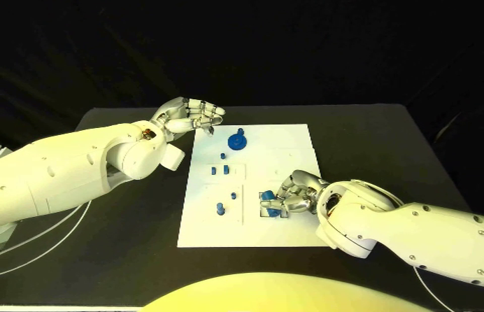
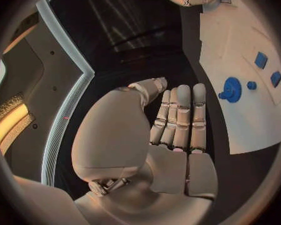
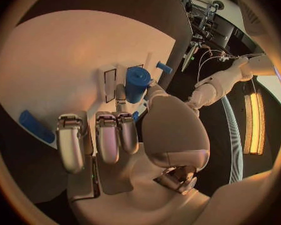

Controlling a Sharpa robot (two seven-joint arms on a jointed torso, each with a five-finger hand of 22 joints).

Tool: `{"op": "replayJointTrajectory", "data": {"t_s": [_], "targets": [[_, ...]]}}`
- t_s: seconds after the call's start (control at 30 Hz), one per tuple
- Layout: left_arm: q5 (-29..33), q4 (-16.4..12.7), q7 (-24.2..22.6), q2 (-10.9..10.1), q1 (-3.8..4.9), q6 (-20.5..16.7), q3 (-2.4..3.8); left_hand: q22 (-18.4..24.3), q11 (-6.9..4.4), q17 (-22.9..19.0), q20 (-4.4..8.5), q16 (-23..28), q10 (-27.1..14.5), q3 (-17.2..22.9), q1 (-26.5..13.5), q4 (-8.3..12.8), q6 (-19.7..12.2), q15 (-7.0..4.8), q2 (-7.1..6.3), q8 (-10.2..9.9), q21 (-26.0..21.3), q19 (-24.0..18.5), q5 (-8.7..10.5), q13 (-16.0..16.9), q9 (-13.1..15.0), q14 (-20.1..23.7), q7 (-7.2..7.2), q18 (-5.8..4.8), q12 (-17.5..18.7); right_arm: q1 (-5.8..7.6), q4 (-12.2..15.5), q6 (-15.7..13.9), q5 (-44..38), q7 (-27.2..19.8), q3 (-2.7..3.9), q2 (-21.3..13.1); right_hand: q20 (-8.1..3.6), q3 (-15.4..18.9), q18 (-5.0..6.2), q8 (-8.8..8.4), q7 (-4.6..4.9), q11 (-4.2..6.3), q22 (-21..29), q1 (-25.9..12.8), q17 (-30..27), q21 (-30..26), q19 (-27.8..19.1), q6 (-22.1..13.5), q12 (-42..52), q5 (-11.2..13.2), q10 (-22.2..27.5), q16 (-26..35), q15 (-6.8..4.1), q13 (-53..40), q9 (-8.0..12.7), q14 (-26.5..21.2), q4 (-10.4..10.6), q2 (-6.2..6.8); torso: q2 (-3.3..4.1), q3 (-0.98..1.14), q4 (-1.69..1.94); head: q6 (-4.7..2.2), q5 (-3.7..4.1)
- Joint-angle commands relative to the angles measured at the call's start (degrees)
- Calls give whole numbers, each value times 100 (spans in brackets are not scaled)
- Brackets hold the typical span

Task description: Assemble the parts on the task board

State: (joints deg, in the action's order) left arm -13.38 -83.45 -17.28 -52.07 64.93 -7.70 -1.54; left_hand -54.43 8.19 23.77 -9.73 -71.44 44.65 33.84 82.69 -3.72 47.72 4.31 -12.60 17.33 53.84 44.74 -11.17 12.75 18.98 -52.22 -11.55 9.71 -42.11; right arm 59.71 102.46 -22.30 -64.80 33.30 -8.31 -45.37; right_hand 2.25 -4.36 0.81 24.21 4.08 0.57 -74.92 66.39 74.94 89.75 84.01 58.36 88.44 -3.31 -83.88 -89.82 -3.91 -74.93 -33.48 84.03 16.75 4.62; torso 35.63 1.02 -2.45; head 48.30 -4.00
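The task board [image 1: 264, 186] is a white rectangular plate lying flat in the middle of the black table [image 1: 383, 137], its long side running from the frame's centre toward the lower edge. Small blue parts sit on it: a round disc with a short stem [image 1: 237, 142] near the board's upper left corner, two small blocks [image 1: 221, 171] below it at the left-centre, and two small pegs [image 1: 222, 208] standing in the lower left area. At the board's lower right, the right hand [image 1: 290, 197] is held above the surface with its fingers curled around a blue cylinder [image 3: 136, 83]; the right wrist view shows this cylinder held upright beside narrow rectangular slots in the board, pinched between the thumb and fingers. A flat blue bar [image 3: 35, 126] lies on the white surface near that hand. The left hand [image 1: 189, 118] hovers at the board's upper left corner, just off its edge; in the left wrist view its fingers lie straight and close together, holding nothing.
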Motion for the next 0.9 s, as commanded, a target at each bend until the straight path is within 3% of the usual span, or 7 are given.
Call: {"op": "replayJointTrajectory", "data": {"t_s": [0.03, 0.23, 0.47, 0.63, 0.7, 0.9], "targets": [[35, -17, -30, 7, 3, 94, 4, 9, -3, 7, -37, -23, -49, -7, -62, -2, -35, 4, 0, 24, -25, 6, -23, 8, 7, 40, -2, 76, -33, -28, -38, -30, -262, 98, -17, 31, -37, -3, -81, 42, -102, 43, -1508, -33, 1495, 25, 599, 156, -33, -15, -509, -15, -50, -1362, -10, 595, -3, -8, 4, 3, -2, -6, -6], [37, -16, -25, 4, 3, 90, 4, 10, -3, 7, -38, -24, -51, -6, -67, -6, -38, 5, 3, 25, -27, 7, -24, 8, 7, 40, -3, 76, -36, -30, -45, -9, -294, 72, -17, 61, -54, 72, -81, 93, -115, 57, -1508, -356, 1494, 25, 599, 151, -44, -13, -506, -14, -66, -1358, -45, 595, 7, 65, 0, 3, -4, -2, -3], [38, -15, -19, -3, 3, 90, 4, 10, -3, 7, -38, -24, -51, -6, -67, -6, -38, 5, 3, 25, -27, 7, -24, 8, 7, 40, -3, 76, -36, -31, -45, 76, -315, 41, -17, 73, -56, 913, -81, 181, -111, 53, -1508, -970, 1468, 25, 599, 78, -79, -27, -493, -4, -65, -1345, -117, 589, 25, 185, -1, 0, -6, -2, 0], [38, -15, -10, -9, 3, 93, 4, 10, -3, 7, -38, -24, -51, -6, -67, -6, -38, 5, 3, 25, -27, 7, -24, 8, 7, 40, -3, 76, -36, -32, -22, 94, -423, 24, -17, 57, -53, 1242, -81, 209, -107, 51, -1508, -1211, 1471, 25, 599, 53, -98, -81, -486, -5, -62, -1337, -137, 590, 41, 409, 1, 1, -2, -1, 0], [38, -16, -8, -11, 3, 93, 4, 13, -2, 8, -39, -26, -56, -1, -73, -11, -44, 6, 10, 26, -33, 9, -25, 8, 7, 40, -3, 77, -41, -33, -5, 74, -475, 15, -17, 41, -53, 1246, -81, 211, -107, 51, -1508, -1216, 1472, 25, 599, 51, -94, -84, -488, -5, -62, -1340, -138, 590, 39, 409, 2, 3, -4, -4, -1], [38, -18, -2, -20, 3, 88, 4, 13, -2, 8, -39, -26, -56, -1, -73, -11, -44, 6, 10, 26, -33, 9, -25, 8, 7, 40, -3, 77, -41, -39, 120, -40, -493, -414, -17, -103, -55, 1111, -81, 247, -115, 58, -1508, -808, 1486, 25, 599, 49, -55, -38, -510, -11, -66, -1370, -154, 593, 15, 164, -3, 3, -4, -6, -7]]}}
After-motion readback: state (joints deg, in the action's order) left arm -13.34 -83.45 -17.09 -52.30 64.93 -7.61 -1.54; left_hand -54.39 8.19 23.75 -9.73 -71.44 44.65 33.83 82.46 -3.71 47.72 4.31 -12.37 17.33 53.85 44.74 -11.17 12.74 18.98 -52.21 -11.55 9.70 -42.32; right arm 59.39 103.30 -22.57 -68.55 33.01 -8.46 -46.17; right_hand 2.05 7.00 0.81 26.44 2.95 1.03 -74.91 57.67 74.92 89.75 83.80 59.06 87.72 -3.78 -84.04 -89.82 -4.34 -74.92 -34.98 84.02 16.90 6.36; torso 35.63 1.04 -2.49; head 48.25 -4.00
